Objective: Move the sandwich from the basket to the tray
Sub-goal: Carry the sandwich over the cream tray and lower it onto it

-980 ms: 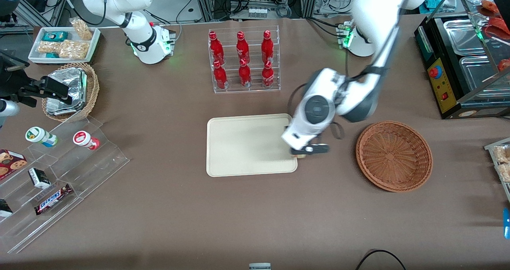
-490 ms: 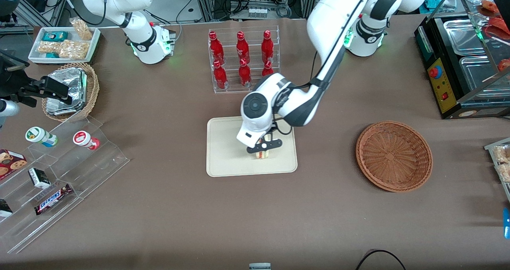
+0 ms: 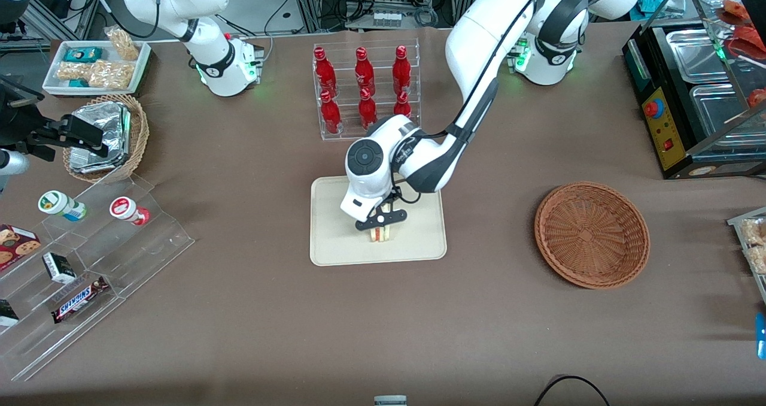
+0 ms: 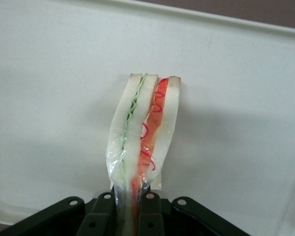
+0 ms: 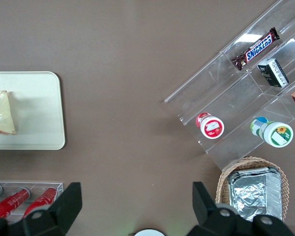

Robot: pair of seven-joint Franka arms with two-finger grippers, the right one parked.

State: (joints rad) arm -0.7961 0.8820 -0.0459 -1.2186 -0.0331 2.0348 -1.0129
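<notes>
Mid-frame in the front view, the gripper (image 3: 379,226) stayed clamped on the sandwich (image 3: 380,233) over the tray (image 3: 335,244); the basket (image 3: 591,234) sat empty, with release apparently the only step left.

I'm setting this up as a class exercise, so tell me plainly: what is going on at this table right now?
The working arm's gripper is over the cream tray, shut on a clear-wrapped sandwich with green and orange-red filling. The wrist view shows the fingers pinching one end of the wedge, with the tray surface right under it. The reddish-brown wicker basket, toward the working arm's end of the table, has nothing in it. The sandwich has not been released yet.
</notes>
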